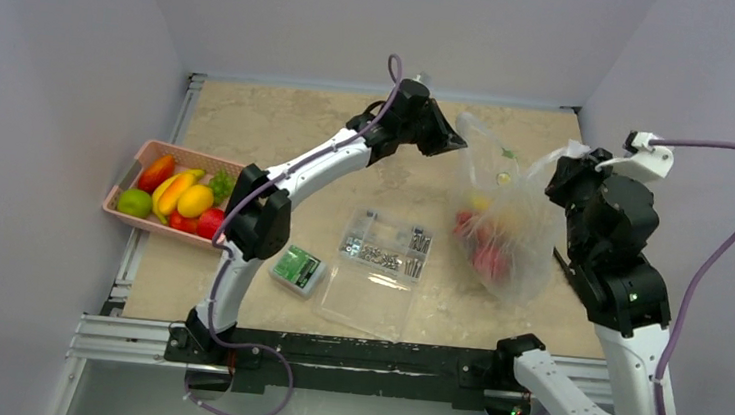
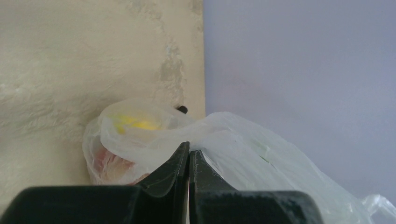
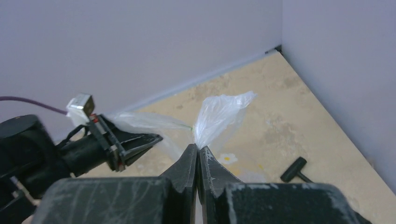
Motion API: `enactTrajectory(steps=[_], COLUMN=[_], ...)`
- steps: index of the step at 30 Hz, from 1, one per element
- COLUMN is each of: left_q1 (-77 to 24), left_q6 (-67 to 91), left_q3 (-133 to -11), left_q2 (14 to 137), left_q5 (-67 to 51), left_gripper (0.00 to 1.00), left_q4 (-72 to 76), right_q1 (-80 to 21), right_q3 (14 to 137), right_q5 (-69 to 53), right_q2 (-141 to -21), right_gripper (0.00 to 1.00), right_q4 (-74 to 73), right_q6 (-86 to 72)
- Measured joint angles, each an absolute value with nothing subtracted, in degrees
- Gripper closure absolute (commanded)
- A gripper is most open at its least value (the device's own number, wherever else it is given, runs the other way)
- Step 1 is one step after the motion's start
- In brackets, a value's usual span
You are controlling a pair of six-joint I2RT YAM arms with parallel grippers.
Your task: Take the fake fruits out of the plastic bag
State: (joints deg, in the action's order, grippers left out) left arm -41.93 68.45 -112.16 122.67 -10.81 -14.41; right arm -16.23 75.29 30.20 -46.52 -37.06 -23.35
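The see-through plastic bag [image 1: 504, 209] hangs stretched between both grippers above the right part of the table. My left gripper [image 1: 458, 140] is shut on the bag's left top edge [image 2: 219, 135]. My right gripper [image 1: 569, 170] is shut on the right top edge [image 3: 219, 114]. Red fake fruits [image 1: 485, 253] and a yellow piece [image 1: 489, 206] sit inside the bag at its bottom. In the left wrist view the yellow piece [image 2: 135, 122] and red fruit [image 2: 109, 163] show through the plastic. The left gripper [image 3: 149, 140] also shows in the right wrist view.
A pink basket [image 1: 124, 186] with lime, mango and other fruit stands at the left edge. A clear hard box [image 1: 378, 269] of metal parts lies open in the middle, a small green-labelled box [image 1: 298, 268] next to it. A black T-shaped tool [image 3: 295, 170] lies on the table near the right wall.
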Motion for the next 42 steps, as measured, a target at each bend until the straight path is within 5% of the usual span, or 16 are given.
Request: enactTrajectory(steps=[5, 17, 30, 34, 42], left_q1=[-39.59, -38.74, -39.7, -40.4, -46.15], left_q6=[69.43, 63.31, 52.01, 48.77, 44.42], left_q3=[-124.79, -116.55, -103.09, -97.38, -79.7], left_q2=[131.0, 127.61, 109.4, 102.28, 86.91], left_q5=[-16.27, -19.68, -23.38, -24.1, -20.45], left_gripper=[1.0, 0.98, 0.11, 0.06, 0.15], left_q4=[-16.05, -22.24, -22.5, -22.33, -21.26], right_q1=[-16.23, -16.23, -16.34, -16.34, -16.4], right_q3=[74.5, 66.35, 60.8, 60.86, 62.04], right_q5=[24.73, -8.36, -25.39, -26.39, -26.81], right_q2=[-42.87, -41.36, -37.47, -37.54, -38.17], right_gripper=[1.0, 1.0, 0.97, 0.97, 0.97], right_q4=[-33.43, -49.95, -62.13, -62.04, -61.28], right_q6=[-20.27, -18.33, -17.93, -17.91, -17.28])
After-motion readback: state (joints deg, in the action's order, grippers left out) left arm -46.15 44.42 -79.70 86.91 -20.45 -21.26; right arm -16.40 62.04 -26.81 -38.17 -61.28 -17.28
